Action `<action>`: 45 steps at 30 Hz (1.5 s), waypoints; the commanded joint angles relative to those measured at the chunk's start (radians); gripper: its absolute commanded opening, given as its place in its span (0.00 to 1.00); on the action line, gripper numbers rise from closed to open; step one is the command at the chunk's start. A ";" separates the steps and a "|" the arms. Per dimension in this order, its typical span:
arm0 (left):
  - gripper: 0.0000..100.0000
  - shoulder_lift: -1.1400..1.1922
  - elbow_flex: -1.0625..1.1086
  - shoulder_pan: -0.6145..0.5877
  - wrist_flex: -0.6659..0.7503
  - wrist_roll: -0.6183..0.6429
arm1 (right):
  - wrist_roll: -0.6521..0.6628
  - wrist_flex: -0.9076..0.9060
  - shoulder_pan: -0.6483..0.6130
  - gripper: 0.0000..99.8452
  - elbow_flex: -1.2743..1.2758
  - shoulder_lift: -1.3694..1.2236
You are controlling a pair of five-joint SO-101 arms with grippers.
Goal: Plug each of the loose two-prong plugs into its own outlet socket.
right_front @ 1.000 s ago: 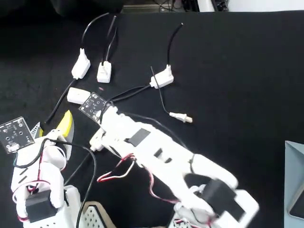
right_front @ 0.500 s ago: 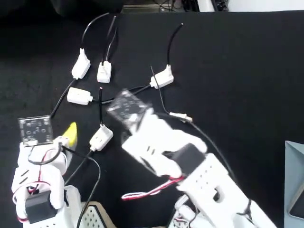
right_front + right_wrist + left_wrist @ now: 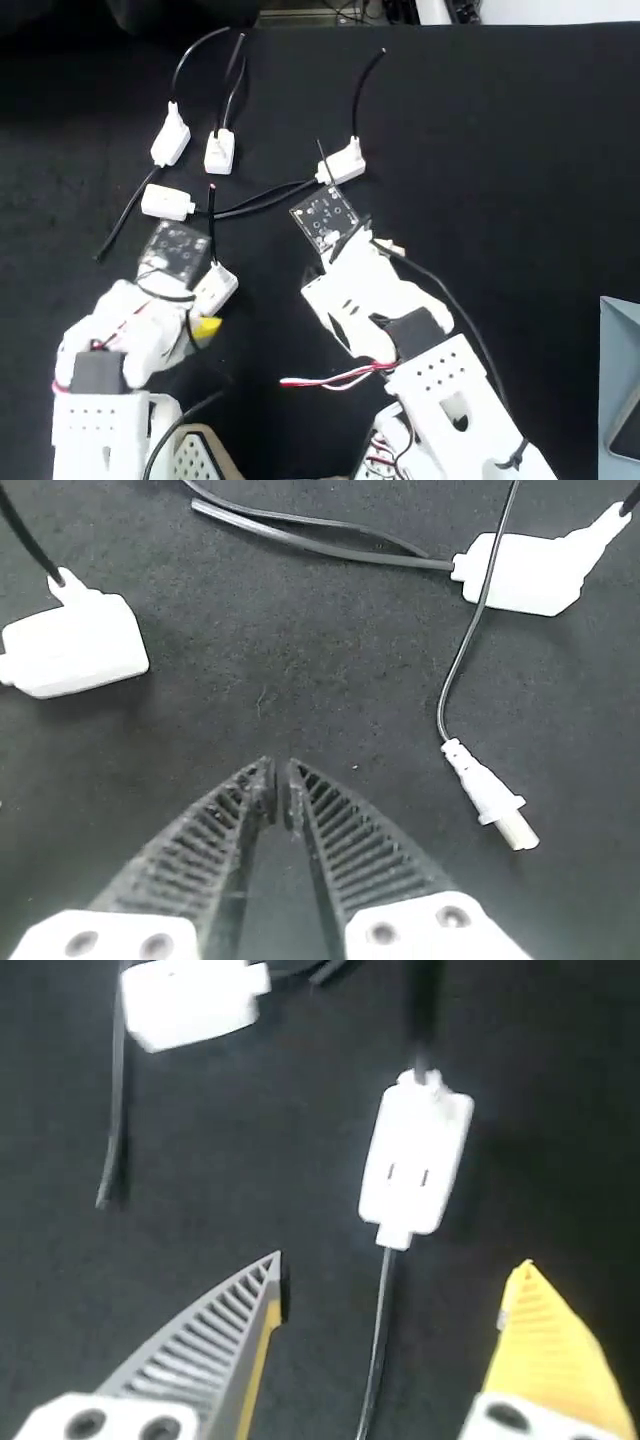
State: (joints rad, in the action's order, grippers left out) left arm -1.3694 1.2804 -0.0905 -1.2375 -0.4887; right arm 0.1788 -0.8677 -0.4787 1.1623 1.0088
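A white outlet socket (image 3: 415, 1165) with two slots lies just ahead of my left gripper (image 3: 400, 1263), which is open with nothing between its grey and yellow fingers. A thin black cable leaves the socket's near end and runs between the fingers. In the high view this socket (image 3: 214, 287) sits beside the left arm's yellow finger (image 3: 207, 327). My right gripper (image 3: 278, 780) is shut and empty, low over the black mat. The loose two-prong plug (image 3: 490, 802) lies to one side of it, untouched; in the high view the plug (image 3: 386, 246) is by the right arm.
More white sockets lie on the mat: two at the back left (image 3: 170, 140) (image 3: 219, 151), one mid-left (image 3: 165, 202), one in the middle (image 3: 340, 165). Black cables (image 3: 260, 198) cross between them. A grey object (image 3: 622, 380) stands at the right edge.
The right arm drew back from the left side toward the middle, beside the loose plug. The left arm swung right and now has its open gripper at the near-left socket.
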 commanded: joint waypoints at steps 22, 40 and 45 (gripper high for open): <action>0.15 0.870 -0.154 0.058 0.629 0.074 | 0.000 0.026 0.055 0.01 0.015 0.025; 0.03 1.031 -0.789 -0.139 0.427 0.135 | 0.000 0.026 0.055 0.01 0.016 0.021; 0.03 1.313 -1.041 -0.136 0.423 0.092 | 0.008 0.026 0.055 0.01 0.016 0.021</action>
State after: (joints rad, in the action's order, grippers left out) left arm -0.2325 0.4733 -0.2194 -0.8048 -0.3644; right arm 0.1788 -0.8615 -0.4373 1.1822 1.0180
